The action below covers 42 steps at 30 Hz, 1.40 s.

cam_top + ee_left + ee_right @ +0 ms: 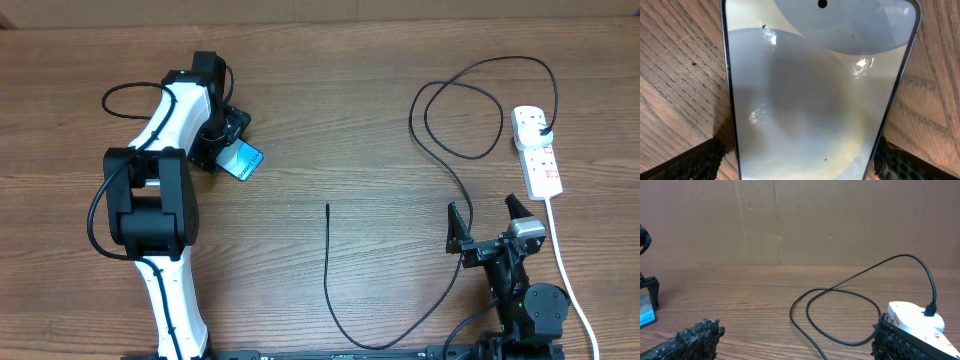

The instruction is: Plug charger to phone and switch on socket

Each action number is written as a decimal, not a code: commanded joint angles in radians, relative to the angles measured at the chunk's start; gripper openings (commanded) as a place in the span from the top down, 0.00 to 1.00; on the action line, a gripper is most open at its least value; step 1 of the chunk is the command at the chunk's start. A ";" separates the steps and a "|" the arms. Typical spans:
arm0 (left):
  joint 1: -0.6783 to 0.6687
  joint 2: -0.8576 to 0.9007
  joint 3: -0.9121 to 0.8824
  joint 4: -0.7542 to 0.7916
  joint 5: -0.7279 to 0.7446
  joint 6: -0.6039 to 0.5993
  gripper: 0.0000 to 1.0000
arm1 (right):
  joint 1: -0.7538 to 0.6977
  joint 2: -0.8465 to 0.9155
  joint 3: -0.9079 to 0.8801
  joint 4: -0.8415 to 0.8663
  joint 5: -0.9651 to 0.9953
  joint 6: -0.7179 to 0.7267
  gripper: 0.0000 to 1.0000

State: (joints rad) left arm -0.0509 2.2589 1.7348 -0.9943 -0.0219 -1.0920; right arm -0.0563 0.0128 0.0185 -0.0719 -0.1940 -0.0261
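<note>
The phone [245, 161] lies on the wooden table with its light-blue screen up, and it fills the left wrist view [820, 100]. My left gripper [226, 140] hangs over it, open, with one finger [690, 162] on either side of the phone's long edges [795, 157]. The charger [327, 270] is a thin black cable. Its tip [328, 206] lies loose mid-table, and its plug [543, 130] sits in the white socket [540, 160]. My right gripper [489, 220] is open and empty near the front right [797, 340]. The cable loop [840, 315] and the socket [912, 320] lie ahead of it.
The socket's white cord [565, 270] runs down the right side past my right arm. The charger cable loops widely at the back right [460, 110] and curves along the front edge [400, 340]. A brown wall [790, 220] closes off the back.
</note>
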 commanded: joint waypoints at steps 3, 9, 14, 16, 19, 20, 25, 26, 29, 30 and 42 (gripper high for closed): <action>-0.010 0.043 -0.032 0.012 0.041 0.011 0.00 | 0.008 -0.008 -0.011 0.003 0.010 -0.005 0.00; -0.010 0.043 -0.032 0.012 0.041 0.011 0.01 | 0.008 -0.008 -0.011 0.003 0.010 -0.005 0.00; -0.010 0.043 -0.032 0.016 0.041 0.011 0.05 | 0.008 -0.008 -0.011 0.003 0.010 -0.005 0.00; -0.010 0.043 -0.032 0.022 0.041 0.011 0.06 | 0.008 -0.008 -0.011 0.003 0.010 -0.005 0.00; -0.010 0.043 -0.032 0.024 0.041 0.011 0.09 | 0.008 -0.008 -0.011 0.003 0.010 -0.005 0.00; -0.010 0.043 -0.032 0.024 0.041 0.011 0.09 | 0.008 -0.008 -0.011 0.003 0.010 -0.005 0.00; -0.010 0.043 -0.032 0.024 0.041 0.011 0.11 | 0.008 -0.008 -0.011 0.003 0.010 -0.005 0.00; -0.010 0.043 -0.032 0.024 0.041 0.011 0.11 | 0.008 -0.008 -0.011 0.003 0.010 -0.005 0.00; -0.010 0.043 -0.032 0.025 0.041 0.011 0.12 | 0.008 -0.008 -0.011 0.003 0.010 -0.005 0.00; -0.010 0.043 -0.032 0.025 0.041 0.011 0.12 | 0.008 -0.008 -0.011 0.003 0.010 -0.005 0.00; -0.010 0.043 -0.032 0.026 0.041 0.011 0.16 | 0.008 -0.008 -0.011 0.003 0.010 -0.005 0.00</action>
State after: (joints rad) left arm -0.0509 2.2589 1.7340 -0.9894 -0.0193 -1.0924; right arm -0.0563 0.0128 0.0185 -0.0723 -0.1940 -0.0269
